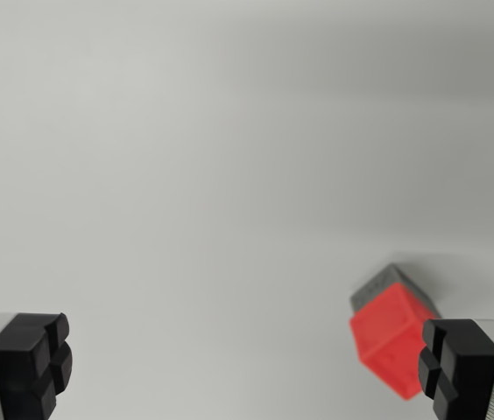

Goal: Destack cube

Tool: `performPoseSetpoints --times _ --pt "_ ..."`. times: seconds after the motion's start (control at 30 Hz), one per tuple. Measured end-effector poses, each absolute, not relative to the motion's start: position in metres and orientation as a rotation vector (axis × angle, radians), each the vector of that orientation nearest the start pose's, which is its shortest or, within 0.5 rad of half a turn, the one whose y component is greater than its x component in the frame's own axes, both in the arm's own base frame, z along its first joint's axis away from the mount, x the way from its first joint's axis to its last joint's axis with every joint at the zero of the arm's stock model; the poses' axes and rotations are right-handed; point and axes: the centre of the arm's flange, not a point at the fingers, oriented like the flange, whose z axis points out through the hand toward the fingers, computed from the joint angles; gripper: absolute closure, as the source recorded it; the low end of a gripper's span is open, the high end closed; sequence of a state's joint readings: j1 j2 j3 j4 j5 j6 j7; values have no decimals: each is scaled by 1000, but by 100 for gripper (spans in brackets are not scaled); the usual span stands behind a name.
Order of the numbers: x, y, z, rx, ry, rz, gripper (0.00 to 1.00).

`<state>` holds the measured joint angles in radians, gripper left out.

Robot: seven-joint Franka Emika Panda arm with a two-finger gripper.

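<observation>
While our gripper hangs with fingers spread and empty, we judge the approach underway: the red cube atop the grey cube sits at four o'clock, needing centring.

Background consists of a plain, matte light-grey surface, evenly lit, with a darker gradient toward the top.

Single wrist view, mounted above the gripper, faced down onto a plain grey surface at close range, its two fingers framing the lower corners and a stacked cube sitting near the wrist view's right.
</observation>
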<state>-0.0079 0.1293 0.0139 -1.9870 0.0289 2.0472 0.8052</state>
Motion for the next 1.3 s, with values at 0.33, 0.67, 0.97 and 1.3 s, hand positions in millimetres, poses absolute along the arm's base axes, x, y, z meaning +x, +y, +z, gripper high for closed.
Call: performPoseSetpoints --times 0.33,0.67,0.97,1.3 --pt "574 5 394 -2886 1243 117 0" --pt "573 4 392 -2883 1252 121 0" --pt "567 0 385 -2868 1289 117 0" --pt "555 -8 374 -2832 1367 107 0"
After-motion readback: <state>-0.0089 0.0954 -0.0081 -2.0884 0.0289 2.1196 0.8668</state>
